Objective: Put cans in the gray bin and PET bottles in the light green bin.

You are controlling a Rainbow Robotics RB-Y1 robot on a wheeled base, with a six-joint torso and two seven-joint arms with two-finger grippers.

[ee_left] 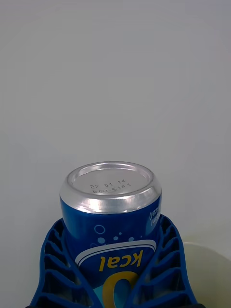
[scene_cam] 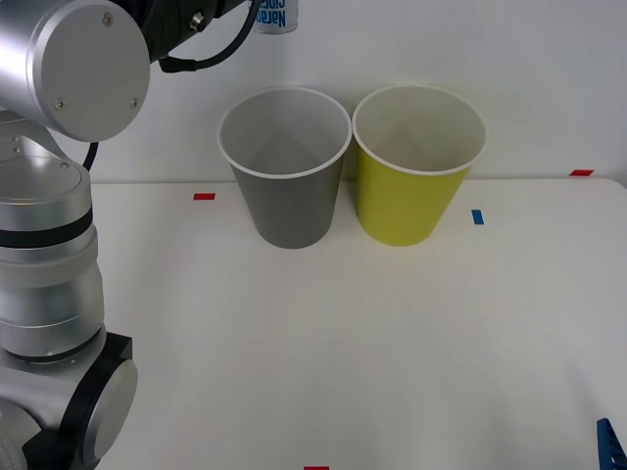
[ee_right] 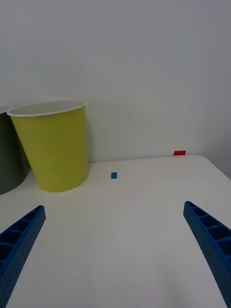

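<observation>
blue ribbed fingers (ee_left: 57,260) of the left gripper (ee_left: 113,284) clamped on the can (ee_left: 110,216), held upside down with its silver base showing in the left wrist view; from the front, glimpsed high above the gray bin (scene_cam: 284,166), just beside the light green bin (scene_cam: 416,166) on the white desk (scene_cam: 343,343). right gripper (ee_right: 115,250) spread wide and holding nothing, well above the desk at its front right.

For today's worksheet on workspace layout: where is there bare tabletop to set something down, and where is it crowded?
Free: the wide tabletop in front of both bins, and the stretch right of the light green bin. Crowded: the back, where the gray bin sits tight beside it, the left gripper holding the can above.
</observation>
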